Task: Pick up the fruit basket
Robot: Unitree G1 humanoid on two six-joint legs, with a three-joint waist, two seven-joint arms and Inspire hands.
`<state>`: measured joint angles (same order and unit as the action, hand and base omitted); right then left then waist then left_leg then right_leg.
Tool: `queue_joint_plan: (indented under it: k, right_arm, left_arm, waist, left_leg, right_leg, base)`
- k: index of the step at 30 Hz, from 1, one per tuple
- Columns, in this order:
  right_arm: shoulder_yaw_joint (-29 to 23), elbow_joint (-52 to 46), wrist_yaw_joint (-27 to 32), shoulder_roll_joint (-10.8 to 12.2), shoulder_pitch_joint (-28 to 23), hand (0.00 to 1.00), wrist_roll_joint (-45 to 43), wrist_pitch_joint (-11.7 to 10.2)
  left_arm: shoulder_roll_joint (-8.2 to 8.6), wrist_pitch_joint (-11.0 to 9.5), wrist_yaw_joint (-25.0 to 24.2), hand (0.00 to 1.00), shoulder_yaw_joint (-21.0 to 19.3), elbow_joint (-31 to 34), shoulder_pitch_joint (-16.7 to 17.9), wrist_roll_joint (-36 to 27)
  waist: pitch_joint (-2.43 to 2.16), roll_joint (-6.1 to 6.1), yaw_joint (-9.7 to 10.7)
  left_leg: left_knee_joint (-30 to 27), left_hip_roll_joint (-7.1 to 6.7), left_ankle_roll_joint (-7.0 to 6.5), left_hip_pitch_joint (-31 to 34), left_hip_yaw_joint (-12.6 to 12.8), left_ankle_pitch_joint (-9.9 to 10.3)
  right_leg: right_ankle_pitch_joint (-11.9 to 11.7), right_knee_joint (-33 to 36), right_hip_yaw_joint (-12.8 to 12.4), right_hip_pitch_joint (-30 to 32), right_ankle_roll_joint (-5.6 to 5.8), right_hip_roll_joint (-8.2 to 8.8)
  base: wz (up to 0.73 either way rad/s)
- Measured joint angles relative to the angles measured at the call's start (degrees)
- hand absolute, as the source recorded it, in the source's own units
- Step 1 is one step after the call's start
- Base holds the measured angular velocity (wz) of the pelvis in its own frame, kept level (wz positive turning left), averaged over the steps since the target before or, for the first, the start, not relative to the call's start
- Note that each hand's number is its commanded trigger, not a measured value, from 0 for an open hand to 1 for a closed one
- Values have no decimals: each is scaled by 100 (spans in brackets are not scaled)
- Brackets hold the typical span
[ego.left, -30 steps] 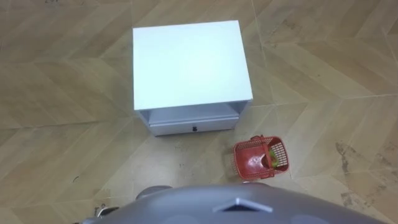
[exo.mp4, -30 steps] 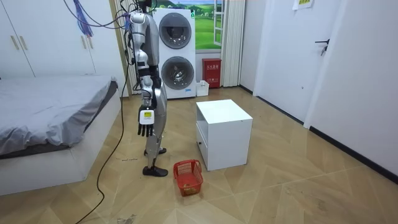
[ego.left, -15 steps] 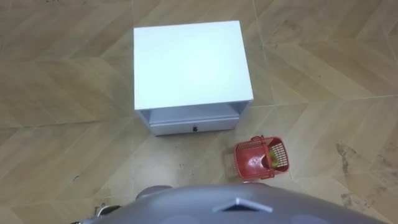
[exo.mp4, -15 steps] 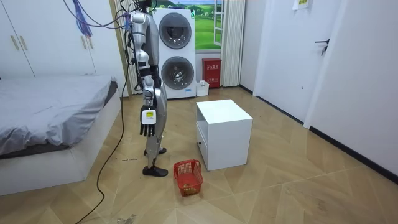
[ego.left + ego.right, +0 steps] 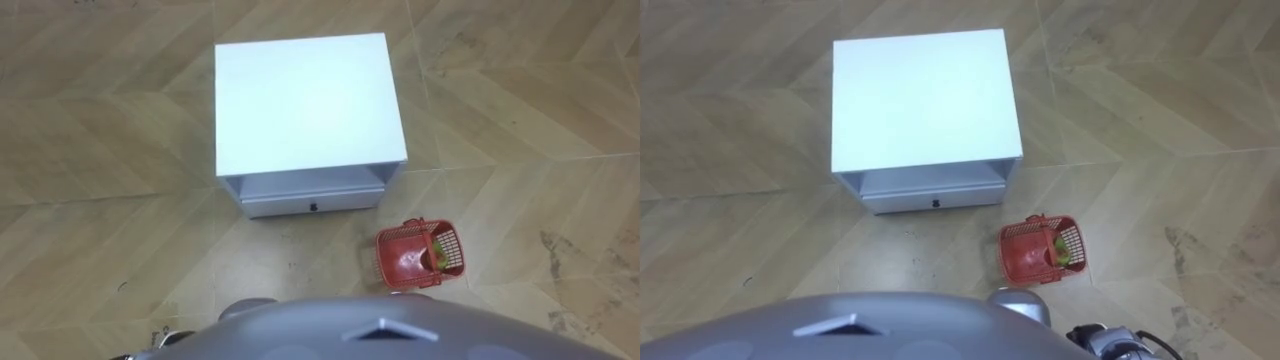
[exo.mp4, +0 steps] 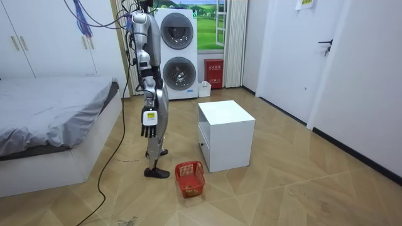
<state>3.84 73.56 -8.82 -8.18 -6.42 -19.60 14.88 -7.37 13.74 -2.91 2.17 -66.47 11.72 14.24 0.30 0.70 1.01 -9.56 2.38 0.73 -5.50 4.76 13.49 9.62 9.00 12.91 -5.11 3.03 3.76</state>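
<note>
The red plastic fruit basket (image 5: pixel 402 258) stands on the wooden floor just ahead of me and to my right, with something green inside at its right end. The room view has the basket (image 6: pixel 190 177) close to my feet, by the front corner of the white cabinet. I stand upright facing that cabinet. My right hand (image 6: pixel 147 125) hangs at my side at thigh height, fingers relaxed and pointing down, holding nothing, well above the basket.
A white cabinet (image 5: pixel 305 100) with a drawer low in its front stands straight ahead. A bed (image 6: pixel 50 119) is behind me, with stacked washing machines (image 6: pixel 178 53) at the far wall. Open floor lies right of the basket.
</note>
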Motion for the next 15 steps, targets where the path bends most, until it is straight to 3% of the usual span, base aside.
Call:
queue_joint_plan:
  k: [11, 15]
  right_arm:
    - [-41, -37, 20, 12, 8, 0, 12, 0]
    - [-66, -61, 48, 49, 9, 0, 101, 0]
  left_arm:
    - [3, -3, -61, 0, -42, 11, 2, 51]
    - [-4, -17, -64, 0, -47, 15, 6, 43]
  waist:
    - [0, 4, 14]
    - [2, 6, 15]
  left_leg:
    - [-36, -4, -7, 14, -6, 4]
    - [-232, -19, -30, 111, 0, 91]
  right_leg:
    - [13, 76, 68, 12, 20, 27]
    - [42, 97, 21, 30, 18, 49]
  base:
    - [1]
    - [-1]
